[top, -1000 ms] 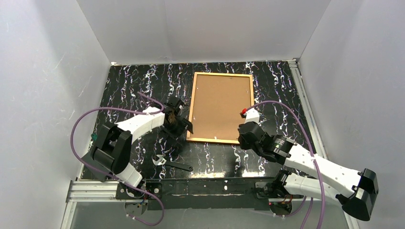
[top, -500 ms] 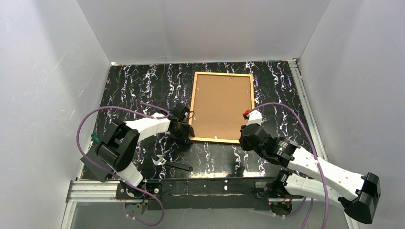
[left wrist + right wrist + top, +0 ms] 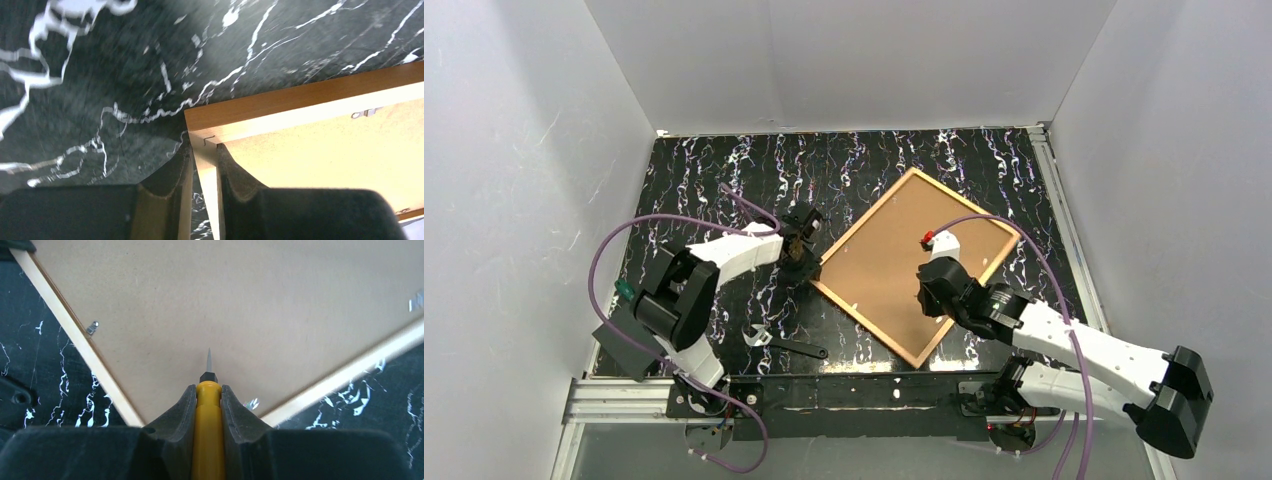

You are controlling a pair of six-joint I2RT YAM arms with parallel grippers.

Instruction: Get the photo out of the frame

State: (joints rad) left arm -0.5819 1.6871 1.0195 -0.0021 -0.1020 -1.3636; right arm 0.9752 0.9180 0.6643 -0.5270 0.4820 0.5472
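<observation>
Left arm (image 3: 734, 250) and right arm (image 3: 1084, 345) share 1 build: smooth white shells between bulky matte-black joint housings, each trailing a thin purple cable (image 3: 674, 217). Left gripper (image 3: 203, 150) and right gripper (image 3: 208, 388) each have 2 black, grainy, curved fingers (image 3: 172, 172). A green thing lies on the table beside the left arm; a red cap (image 3: 927, 240) sits on the right wrist.

The black, white-veined marble tabletop (image 3: 694, 180) carries a slim orange-brown wooden frame (image 3: 300, 97), lying flat and turned cornerwise, with the plain tan back of the photo (image 3: 894, 250) facing up. An adjustable wrench (image 3: 784, 343) lies near the front edge, apart from the frame.
</observation>
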